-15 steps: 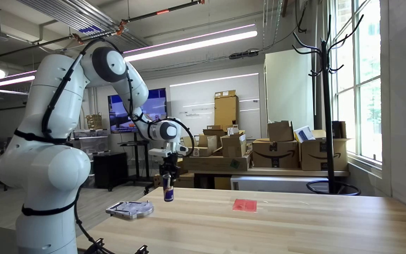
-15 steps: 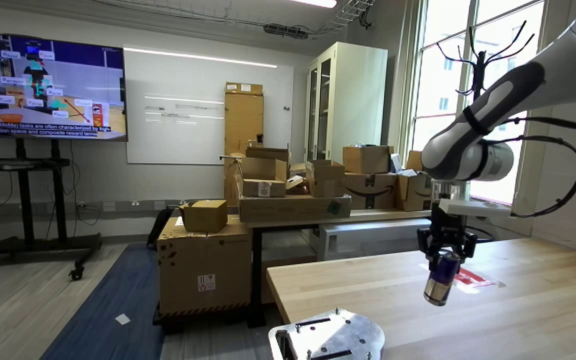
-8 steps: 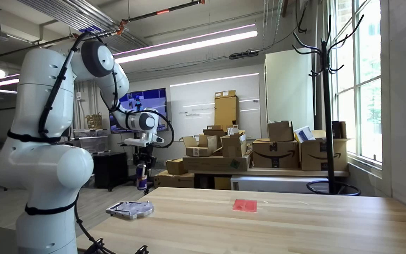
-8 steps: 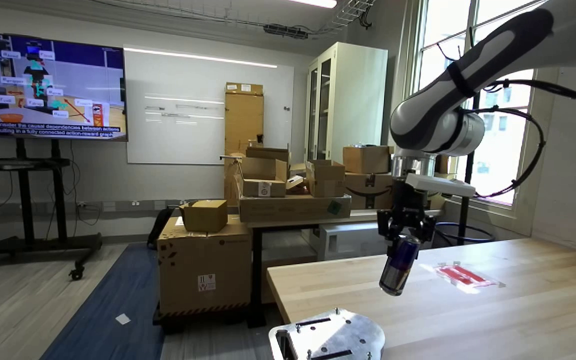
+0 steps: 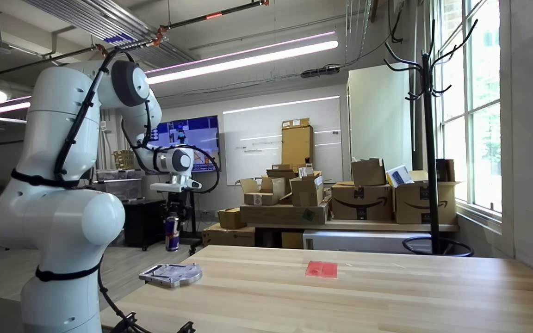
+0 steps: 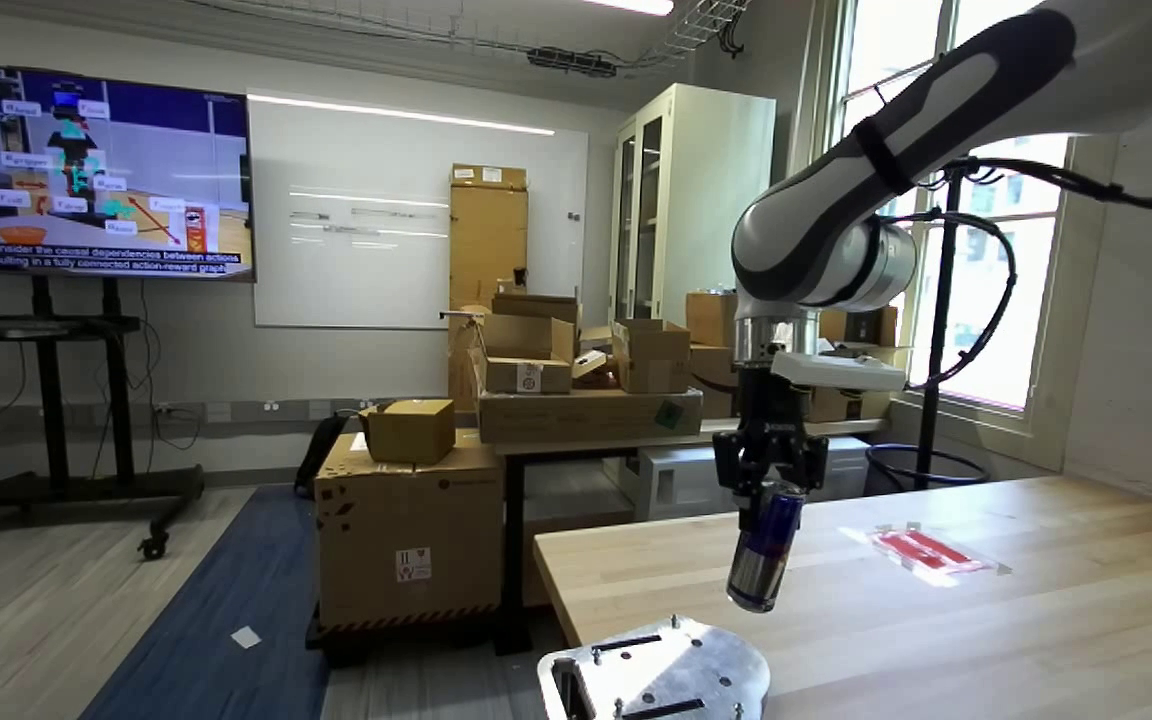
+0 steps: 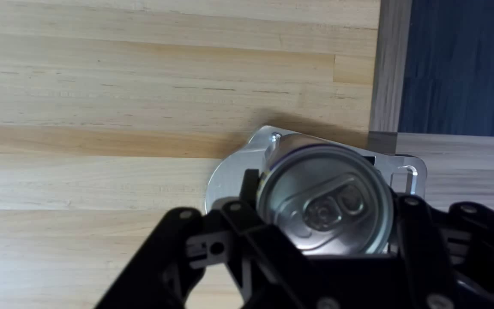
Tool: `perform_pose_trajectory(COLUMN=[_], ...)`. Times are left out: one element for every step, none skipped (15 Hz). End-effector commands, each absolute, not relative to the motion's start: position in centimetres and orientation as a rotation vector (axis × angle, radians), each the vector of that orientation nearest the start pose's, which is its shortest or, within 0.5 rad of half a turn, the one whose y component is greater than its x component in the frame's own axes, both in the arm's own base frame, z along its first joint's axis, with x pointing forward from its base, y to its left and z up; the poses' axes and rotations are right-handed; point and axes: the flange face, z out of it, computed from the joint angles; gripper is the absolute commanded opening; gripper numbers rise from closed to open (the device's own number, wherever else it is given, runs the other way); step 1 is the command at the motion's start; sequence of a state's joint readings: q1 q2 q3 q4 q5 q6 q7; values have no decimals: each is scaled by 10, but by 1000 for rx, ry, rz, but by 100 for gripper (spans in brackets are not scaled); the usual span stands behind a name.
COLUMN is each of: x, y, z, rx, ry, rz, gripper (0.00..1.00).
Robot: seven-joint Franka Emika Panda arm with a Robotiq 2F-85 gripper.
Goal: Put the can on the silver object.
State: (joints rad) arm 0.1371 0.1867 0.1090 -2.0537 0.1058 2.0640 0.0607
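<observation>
The can [image 5: 172, 237] is a slim blue-purple and silver cylinder held in the air. My gripper [image 5: 177, 217] is shut around its upper part. In an exterior view the can [image 6: 766, 550] hangs tilted from the gripper [image 6: 772, 485], above table height. The silver object [image 5: 170, 274] is a flat metal plate with slots, holes and small posts at the table's edge. It also shows in an exterior view [image 6: 676, 660]. In the wrist view the can's lid [image 7: 324, 189] sits between the fingers and hides the middle of the plate [image 7: 230, 178]. The can is apart from the plate.
A flat red item [image 5: 321, 269] lies on the wooden table [image 5: 363, 300], right of the plate. The plate lies close to the table's edge, with floor beyond. Cables and black parts [image 5: 155, 326] are at the near edge. Cardboard boxes [image 5: 361, 201] stand behind the table.
My gripper has moved left in both exterior views with the can in it, first rising, then dropping slightly. The can is now closer to the plate. The plate and red item have not moved.
</observation>
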Motion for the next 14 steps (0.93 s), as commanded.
perform_pose_trajectory(x=[564,568,574,579,584,589,593,598,601,604,607,610,612,614], y=[159,163,167,171,175,179,183,188,192,196,201,205,209,211], z=[343,343,342,340,338,335,333,329,325,321,316,311,305,300], rx=[-3083,-3096,-3110,-3123,-3136,-3149,-3160,-3167,-3172,-3177,-3177,-3179,-3179,-3179], ry=[-315,-342,-365,-390,-415,-438,-459,-483,-501,-516,-533,-548,-562,-571], rz=[321,324,330,333,338,345,353,360,366,373,382,390,402,412], gripper=[34,34,34,34,34,34,34,34,34,34,34,34,34,34])
